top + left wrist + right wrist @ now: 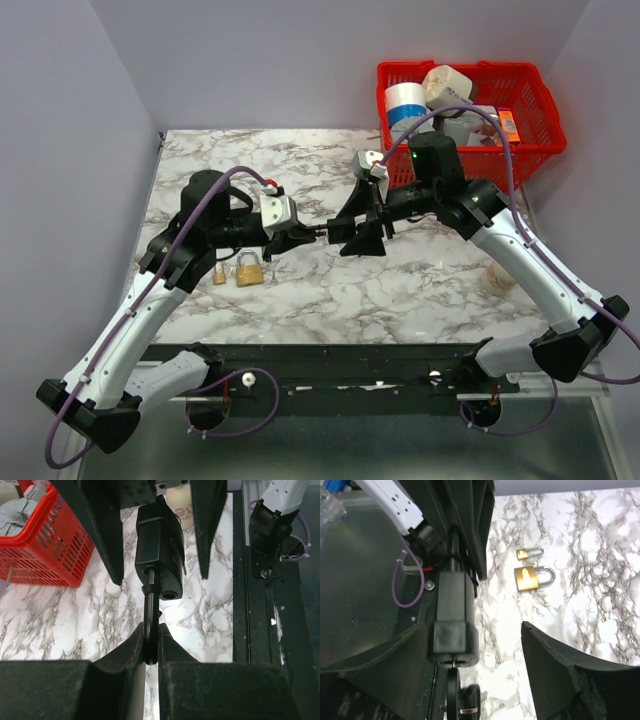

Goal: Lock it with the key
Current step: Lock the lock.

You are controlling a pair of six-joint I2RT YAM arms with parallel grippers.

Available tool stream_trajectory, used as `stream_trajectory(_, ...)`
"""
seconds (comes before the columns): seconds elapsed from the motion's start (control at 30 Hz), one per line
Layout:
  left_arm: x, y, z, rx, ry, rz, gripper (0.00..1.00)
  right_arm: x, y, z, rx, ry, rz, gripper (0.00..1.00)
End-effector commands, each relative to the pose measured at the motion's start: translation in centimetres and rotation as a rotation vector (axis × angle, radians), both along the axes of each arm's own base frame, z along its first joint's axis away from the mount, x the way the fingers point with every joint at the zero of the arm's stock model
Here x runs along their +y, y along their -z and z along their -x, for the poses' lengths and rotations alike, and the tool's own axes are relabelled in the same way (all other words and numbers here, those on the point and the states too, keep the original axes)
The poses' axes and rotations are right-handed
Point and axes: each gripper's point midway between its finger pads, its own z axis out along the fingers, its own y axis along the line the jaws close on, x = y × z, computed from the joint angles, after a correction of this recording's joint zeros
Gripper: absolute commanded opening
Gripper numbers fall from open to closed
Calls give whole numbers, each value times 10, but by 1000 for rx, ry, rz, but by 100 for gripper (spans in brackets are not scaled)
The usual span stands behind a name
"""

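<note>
Walls: we see plain, pale lavender walls [300, 60] closing in behind and at both sides.
Table: we see a white marble-patterned table [300, 295] with grey veins.
Near edge: a black metal rail [350, 365] runs along the front, above a dull grey surface [400, 445].
Far right corner: we see a red plastic basket [536, 112].
Light: soft and even; we find only faint shadows.

The left gripper [151, 641] pinches the black padlock [158, 550] by its shackle.
</note>
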Motion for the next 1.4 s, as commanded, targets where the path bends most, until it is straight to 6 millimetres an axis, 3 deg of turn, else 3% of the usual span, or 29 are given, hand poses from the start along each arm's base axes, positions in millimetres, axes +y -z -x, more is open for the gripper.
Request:
stream_trajectory(0.0,1,-57,10,-123,54,133,0,-9,8,-8,-23,50,7,89)
stream_trajectory(0.23,0,-58,11,-132,67,133,0,-5,-4,-2,-13,-3,-44,90)
stream_trajectory(0.43,-1,-57,7,-133,64,133,0,0,-12,2,35,-45,-69,70)
stream_trajectory(0.53,-3,-59,6,-125,64,141,0,2,-12,2,45,-55,-76,69)
stream_trajectory(0.8,-6,-62,-1,-103,45,162,0,7,-17,5,49,-72,-94,48)
stream_trajectory(1.0,-10,-60,-2,-79,58,168,0,8,-22,5,34,-70,-110,48)
stream_trajectory(1.17,-12,-59,0,-70,72,166,0,7,-22,3,14,-53,-108,66)
stream_trajectory(1.23,-12,-58,2,-65,81,166,0,7,-22,2,0,-49,-111,66)
stream_trajectory(1.37,-13,-55,2,-44,89,163,0,6,-23,2,-13,-49,-118,54)
